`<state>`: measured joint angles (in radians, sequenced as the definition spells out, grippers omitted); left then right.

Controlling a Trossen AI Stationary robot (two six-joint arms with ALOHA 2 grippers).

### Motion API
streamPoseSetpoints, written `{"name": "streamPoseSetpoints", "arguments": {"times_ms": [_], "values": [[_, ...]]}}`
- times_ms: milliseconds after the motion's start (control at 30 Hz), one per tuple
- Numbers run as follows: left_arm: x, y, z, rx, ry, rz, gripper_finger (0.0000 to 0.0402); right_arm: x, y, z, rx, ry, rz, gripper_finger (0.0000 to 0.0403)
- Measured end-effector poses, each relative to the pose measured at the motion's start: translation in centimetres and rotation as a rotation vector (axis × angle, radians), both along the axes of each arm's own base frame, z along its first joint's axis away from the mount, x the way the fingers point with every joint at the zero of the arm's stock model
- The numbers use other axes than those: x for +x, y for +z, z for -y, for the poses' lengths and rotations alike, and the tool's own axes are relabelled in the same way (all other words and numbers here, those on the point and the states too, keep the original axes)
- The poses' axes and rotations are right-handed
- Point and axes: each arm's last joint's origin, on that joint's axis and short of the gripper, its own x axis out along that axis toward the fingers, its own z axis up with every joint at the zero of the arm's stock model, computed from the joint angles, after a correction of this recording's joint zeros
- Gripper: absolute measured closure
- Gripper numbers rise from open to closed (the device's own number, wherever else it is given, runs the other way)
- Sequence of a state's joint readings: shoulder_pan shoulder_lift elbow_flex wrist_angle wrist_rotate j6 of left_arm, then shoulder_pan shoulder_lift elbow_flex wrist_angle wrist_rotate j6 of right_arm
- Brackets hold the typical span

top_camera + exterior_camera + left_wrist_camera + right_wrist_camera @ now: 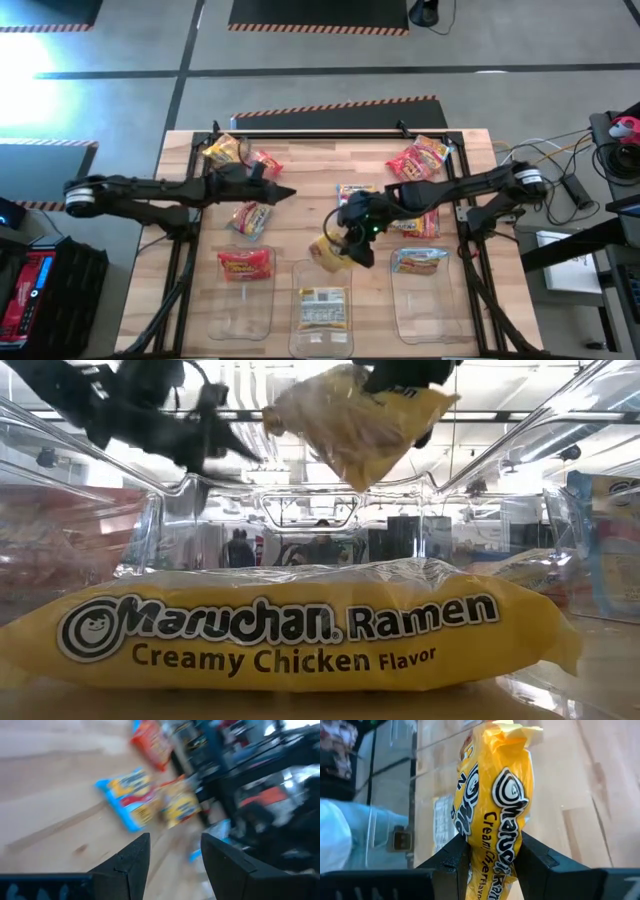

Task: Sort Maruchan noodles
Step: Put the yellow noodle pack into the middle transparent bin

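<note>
Now the right gripper's (490, 851) fingers pinch a yellow Creamy Chicken packet (495, 805), holding it in the air just above the middle clear bin (321, 305), where another yellow packet (290, 635) lies flat. Across the table, the left gripper's (172, 851) fingers stand apart, empty, over the pale wooden tabletop (300, 175) near loose red packets (252, 216). Beyond the tabletop lies grey floor with hazard-striped mats (335, 104); distant figures (238, 547) stand in the room.

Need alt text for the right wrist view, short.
The right gripper pinches a yellow Maruchan Creamy Chicken packet between its two dark fingers, the packet standing on end above the wooden table. A clear plastic bin with another packet lying in it sits just beyond.
</note>
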<state>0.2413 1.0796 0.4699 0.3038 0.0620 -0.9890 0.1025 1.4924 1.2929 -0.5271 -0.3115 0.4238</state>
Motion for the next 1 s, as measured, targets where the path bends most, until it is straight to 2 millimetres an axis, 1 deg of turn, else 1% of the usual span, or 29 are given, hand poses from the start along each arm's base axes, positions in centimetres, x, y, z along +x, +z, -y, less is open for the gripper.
{"name": "streamPoseSetpoints", "arguments": {"times_ms": [133, 300, 400, 467, 633, 700, 833, 1000], "values": [[-0.9, 3.3, 0.4, 0.017, -0.003, 0.139, 0.0243, 0.4, 0.9, -0.8, -0.039, 0.033, 0.003, 0.0289], [-2.1, 7.7, 0.7, 0.071, -0.011, 0.302, 0.0243, 1.1, 1.1, -1.5, -0.092, 0.05, 0.008, 0.0289], [-2.7, 9.8, 1.1, 0.113, -0.023, 0.355, 0.0243, 1.6, 0.5, -2.2, -0.111, 0.065, -0.018, 0.0289], [-2.9, 10.9, 1.2, 0.139, -0.029, 0.364, 0.0243, 2.1, -0.3, -2.6, -0.122, 0.076, -0.045, 0.0289], [-3.5, 12.2, 1.2, 0.182, 0.001, 0.287, 0.0243, 3.2, -2.0, -2.9, -0.205, 0.053, -0.147, 0.0289], [-3.8, 12.7, 1.3, 0.201, 0.01, 0.284, 0.0243, 3.6, -2.5, -3.0, -0.232, 0.051, -0.169, 0.0289], [-4.5, 13.2, 1.4, 0.22, 0.018, 0.306, 0.0243, 4.4, -3.2, -3.1, -0.257, 0.068, -0.182, 0.0289], [-5.5, 13.3, 1.6, 0.226, 0.028, 0.297, 0.0243, 5.2, -3.5, -3.3, -0.271, 0.094, -0.21, 0.0289]]}}
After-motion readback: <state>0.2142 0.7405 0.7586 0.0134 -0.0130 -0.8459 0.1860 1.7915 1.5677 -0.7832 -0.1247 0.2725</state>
